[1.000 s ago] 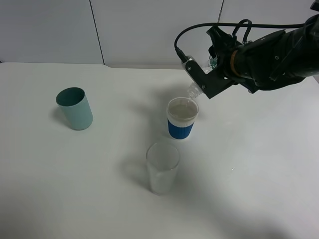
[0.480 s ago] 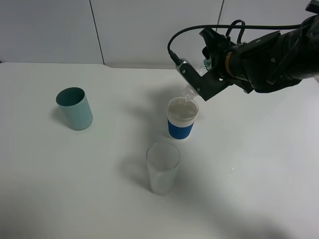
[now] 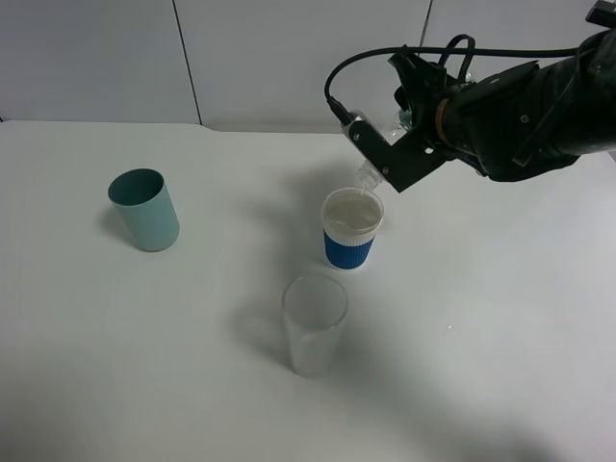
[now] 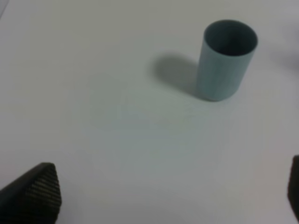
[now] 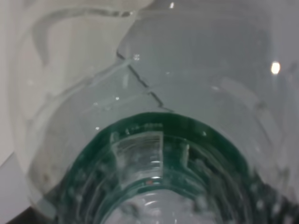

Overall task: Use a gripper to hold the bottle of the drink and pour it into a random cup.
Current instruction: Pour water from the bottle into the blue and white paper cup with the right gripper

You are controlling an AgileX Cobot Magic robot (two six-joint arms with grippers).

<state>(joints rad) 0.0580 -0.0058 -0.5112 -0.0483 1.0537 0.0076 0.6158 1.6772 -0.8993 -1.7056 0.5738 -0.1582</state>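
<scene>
My right gripper, black with an orange band, is shut on the bottle of the drink, which is tilted steeply neck-down. The clear neck hangs just above the far right rim of the blue paper cup, whose pale inside shows some liquid. Filling the right wrist view is the bottle, with clear plastic and a dark green ring. My left gripper is open over bare table, its fingertips wide apart, and it is outside the exterior high view.
A teal-green cup stands at the left, also seen as the teal cup in the left wrist view. A tall clear glass tumbler stands just in front of the blue cup. The white table runs back to a white wall.
My right gripper has shifted slightly left with the bottle, keeping the neck over the blue cup's rim, then lifted a touch. The cups and the tumbler have not moved.
</scene>
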